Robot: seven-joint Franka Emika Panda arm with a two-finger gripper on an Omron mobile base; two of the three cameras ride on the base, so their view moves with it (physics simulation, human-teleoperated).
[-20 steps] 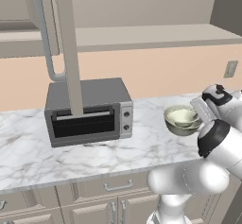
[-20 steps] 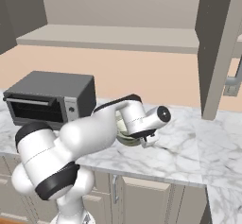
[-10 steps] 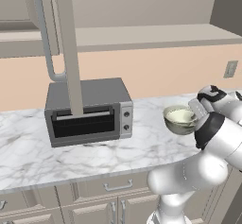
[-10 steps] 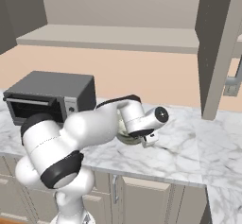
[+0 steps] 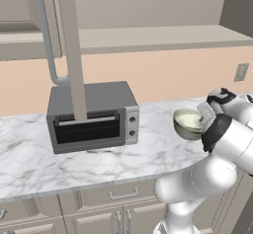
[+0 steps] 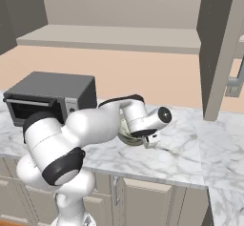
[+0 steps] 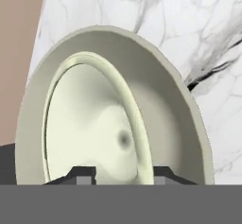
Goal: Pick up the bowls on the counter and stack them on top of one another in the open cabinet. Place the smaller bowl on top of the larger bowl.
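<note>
From the left base view, you see the gripper point(image 5: 203, 115) hard against the near rim of a cream bowl point(image 5: 188, 124) that sits on or just above the marble counter point(image 5: 99, 159), with the grey toaster oven point(image 5: 91, 114) well off to its far side. From the right base view, the hand point(image 6: 150, 137) covers most of the bowl point(image 6: 127, 135), and the cabinet shelf point(image 6: 114, 36) lies well above and beyond it, bare. In the hand view, two nested rims show: a smaller pale bowl point(image 7: 90, 124) appears to sit inside a larger one point(image 7: 165, 105), directly ahead of the fingertips point(image 7: 82, 175). You cannot tell whether the fingers have closed on a rim. By my judgement, carrying to the cabinet remains.
</note>
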